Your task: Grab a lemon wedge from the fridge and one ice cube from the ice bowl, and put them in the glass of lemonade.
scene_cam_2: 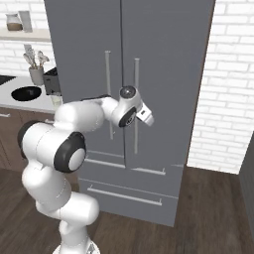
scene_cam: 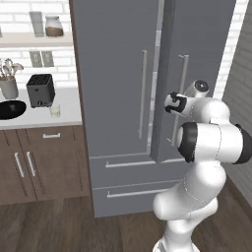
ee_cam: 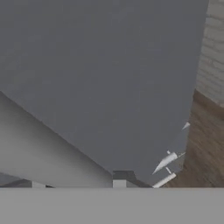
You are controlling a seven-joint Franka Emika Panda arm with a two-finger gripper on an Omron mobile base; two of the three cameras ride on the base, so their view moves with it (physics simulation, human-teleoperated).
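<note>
The grey double-door fridge (scene_cam: 118, 74) (scene_cam_2: 163, 59) stands straight ahead. Its right door is slightly ajar, with its inner edge showing. My gripper (scene_cam: 178, 104) (scene_cam_2: 135, 110) sits at mid-height on that door's long bar handle (scene_cam: 183, 74) (scene_cam_2: 136, 74) and looks shut on it; the hand hides the fingers. The hand view has the grey door face (ee_cam: 109, 78) very close. On the counter to the left are the black ice bowl (scene_cam: 10, 109) (scene_cam_2: 26, 93) and the small glass of lemonade (scene_cam: 55, 110). The lemon wedge and the ice cube are hidden.
A black toaster (scene_cam: 40, 89) and a utensil holder (scene_cam: 9, 86) stand on the counter (scene_cam: 64, 118) above brown cabinets. Two fridge drawers (scene_cam: 133, 194) lie below the doors. A brick wall (scene_cam_2: 223, 99) closes the right side. Wood floor (scene_cam_2: 208, 208) lies in front.
</note>
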